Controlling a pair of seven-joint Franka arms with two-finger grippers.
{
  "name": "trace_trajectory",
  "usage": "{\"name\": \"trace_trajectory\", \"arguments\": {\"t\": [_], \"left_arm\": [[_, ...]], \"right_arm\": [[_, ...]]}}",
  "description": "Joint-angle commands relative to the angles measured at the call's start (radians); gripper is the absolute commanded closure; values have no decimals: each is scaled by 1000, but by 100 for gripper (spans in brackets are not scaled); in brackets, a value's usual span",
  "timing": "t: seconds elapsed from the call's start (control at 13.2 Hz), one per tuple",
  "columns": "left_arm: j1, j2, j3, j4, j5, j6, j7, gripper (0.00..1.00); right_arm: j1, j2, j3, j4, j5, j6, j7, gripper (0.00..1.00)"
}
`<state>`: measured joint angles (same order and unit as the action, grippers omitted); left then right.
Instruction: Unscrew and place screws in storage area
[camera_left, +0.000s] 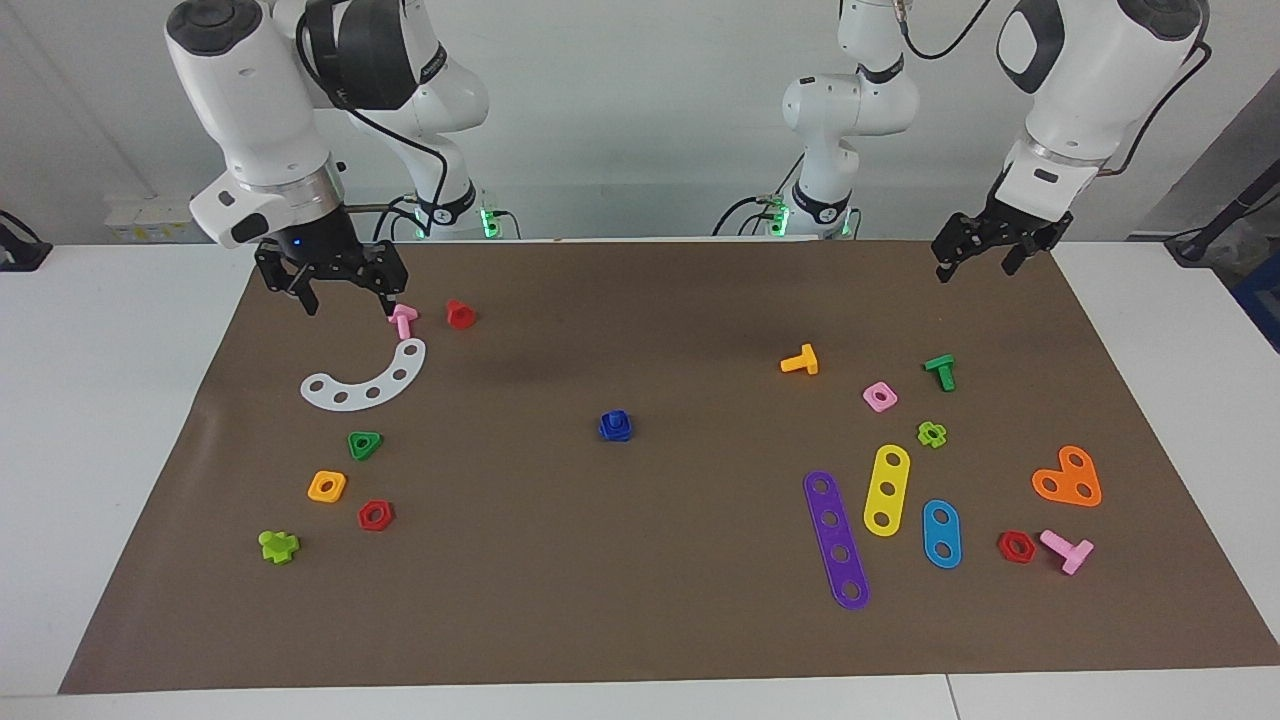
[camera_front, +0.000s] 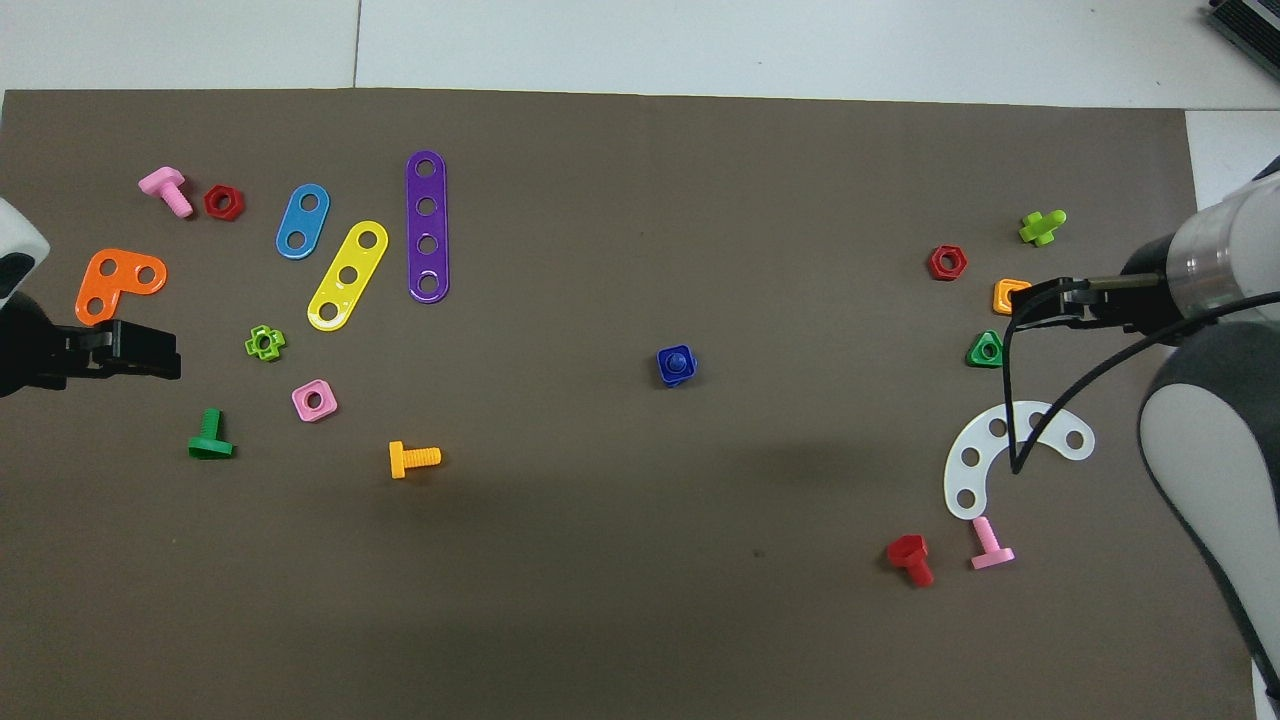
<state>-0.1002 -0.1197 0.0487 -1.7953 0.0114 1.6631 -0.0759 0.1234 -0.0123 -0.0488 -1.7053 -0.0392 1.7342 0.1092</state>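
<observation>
So, surface: brown mat (camera_left: 640, 620) on a white table (camera_left: 100, 400); every part lies loose on the mat.
Right gripper: (camera_left: 347, 300) up over the right arm's end of the mat, fingers apart, nothing between them. One fingertip shows just beside the pink screw in the facing view; can't tell if it touches.
Right-arm end, nearer the robots: white curved strip (camera_left: 372, 381) with five holes; pink screw (camera_left: 402, 320) at one tip of the strip; red screw (camera_left: 460, 314) just beside the pink one.
Right-arm end, farther from the robots: green triangle nut (camera_left: 364, 444), orange square nut (camera_left: 327, 486), red hex nut (camera_left: 375, 515), lime cross piece (camera_left: 279, 546), all apart from each other.
Task thing: dark-blue screw (camera_front: 677, 362) at mid-mat, well apart from both clusters and both grippers. It is seated in a blue square nut (camera_front: 664, 374), round head up.
Left-arm end, nearer the robots: orange screw (camera_left: 800, 361), pink square nut (camera_left: 879, 396), green screw (camera_left: 940, 372), lime flower nut (camera_left: 931, 434).
Left-arm end, strips: purple strip (camera_left: 836, 540) with four holes, yellow strip (camera_left: 886, 489) with three, blue strip (camera_left: 941, 533) with two, side by side, not touching.
Left-arm end, by the mat edge: orange angled plate (camera_left: 1068, 477); second red hex nut (camera_left: 1016, 546) just beside second pink screw (camera_left: 1066, 550).
Left gripper: (camera_left: 978, 268) hangs over the middle of the mat's left-arm edge, fingers apart, empty.
</observation>
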Motion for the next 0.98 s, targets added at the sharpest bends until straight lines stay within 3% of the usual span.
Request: {"name": "trace_trajectory", "arguments": {"t": [0.0,0.23,0.38,0.53,0.68,0.91], "left_arm": [[-1,-1,5,-1,22,0,48,0],[-19,-8,-1,-13,21,9,48,0],[-85,-29,-9,-85,3,135,33,0],[-157,-8,-7,-92,-94,190,-57,0],[-258,67,-7,-62,-105,242,-172,0],[-412,289,-4,88,-105,352,-375,1]], "right_arm": [[-16,-2,7,30,24,10,9,0],[-19,5,9,71,21,7,12,0],[-31,12,20,110,21,-19,12,0],[-76,15,65,133,18,-42,17,0],[-93,14,81,139,7,-51,15,0],[-100,3,98,136,7,-79,17,0]]}}
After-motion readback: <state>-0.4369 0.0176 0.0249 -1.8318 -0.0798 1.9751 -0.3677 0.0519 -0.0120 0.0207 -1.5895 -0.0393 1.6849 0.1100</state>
